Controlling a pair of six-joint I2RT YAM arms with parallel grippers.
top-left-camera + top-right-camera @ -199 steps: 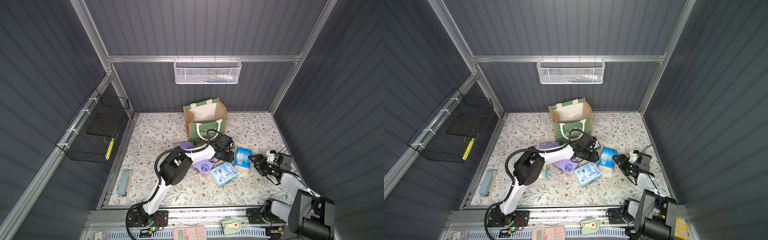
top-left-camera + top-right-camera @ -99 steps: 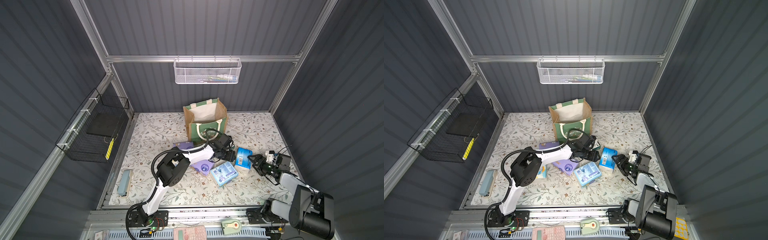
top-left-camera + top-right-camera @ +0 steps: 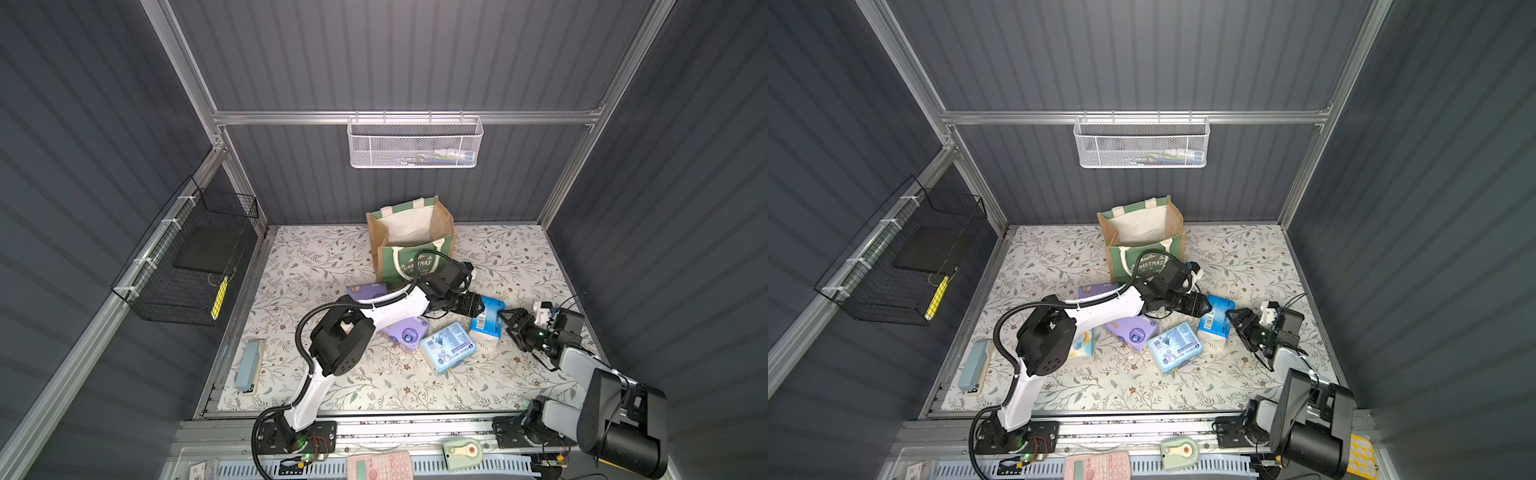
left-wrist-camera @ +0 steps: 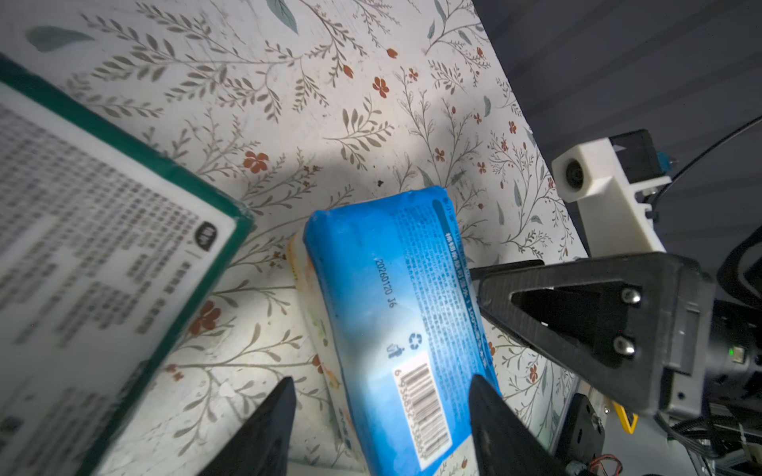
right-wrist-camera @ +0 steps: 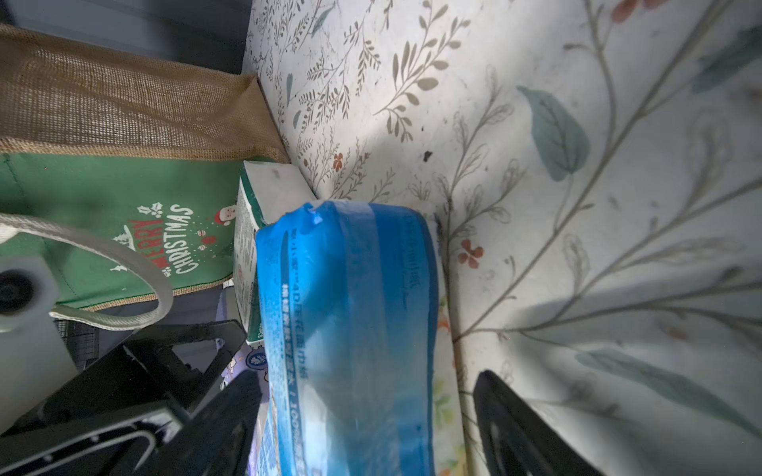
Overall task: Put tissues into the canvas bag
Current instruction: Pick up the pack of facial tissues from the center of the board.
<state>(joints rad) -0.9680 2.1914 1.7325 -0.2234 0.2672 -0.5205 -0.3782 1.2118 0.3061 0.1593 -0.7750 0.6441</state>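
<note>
Left jaws and right jaws both stand apart around the same blue tissue pack, so if both close they could clash or tug it between them.

On your floral worktop the canvas bag stands upright near the back; before it lie a purple pack, a light blue pack, and, at the left edge, a grey-blue device.
</note>
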